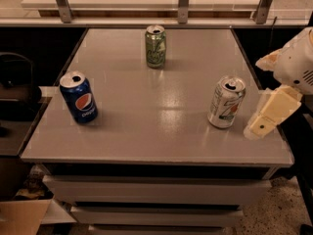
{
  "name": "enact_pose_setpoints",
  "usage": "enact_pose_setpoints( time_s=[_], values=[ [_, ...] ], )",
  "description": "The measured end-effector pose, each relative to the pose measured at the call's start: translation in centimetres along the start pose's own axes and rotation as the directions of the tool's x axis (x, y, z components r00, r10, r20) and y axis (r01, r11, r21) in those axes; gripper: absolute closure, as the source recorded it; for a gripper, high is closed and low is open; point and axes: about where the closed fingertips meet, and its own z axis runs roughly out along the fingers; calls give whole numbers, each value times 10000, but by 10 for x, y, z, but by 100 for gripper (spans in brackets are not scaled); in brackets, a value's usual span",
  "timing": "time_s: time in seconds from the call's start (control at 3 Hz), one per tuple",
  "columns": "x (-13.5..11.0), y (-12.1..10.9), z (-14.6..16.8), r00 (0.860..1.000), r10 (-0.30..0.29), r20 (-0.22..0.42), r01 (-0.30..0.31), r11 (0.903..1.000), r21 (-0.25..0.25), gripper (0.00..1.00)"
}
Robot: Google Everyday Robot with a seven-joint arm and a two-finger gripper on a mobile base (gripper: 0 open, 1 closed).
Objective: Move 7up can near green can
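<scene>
The 7up can point(227, 102), white with a green "7" logo and a silver top, stands upright on the right side of the grey table point(156, 131). The green can point(155, 46) stands upright at the table's far middle. My gripper point(268, 116), cream-coloured, hangs at the table's right edge, just right of the 7up can and apart from it. It holds nothing that shows.
A blue Pepsi can point(79, 97) stands upright on the left side of the table. A white shelf on metal posts point(182, 4) runs behind the table. A dark object point(17, 84) sits at the left and a cardboard box point(19, 217) on the floor.
</scene>
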Motion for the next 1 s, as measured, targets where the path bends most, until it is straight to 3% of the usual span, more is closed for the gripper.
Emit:
enact_pose_setpoints(
  time_s=[0.33,1.0],
  values=[
    [-2,-6,21,9920,558,1129,-551,9984,-94,0],
    [-20,-29,36,9575,937,2729,-929,9955,-159,0]
  ],
)
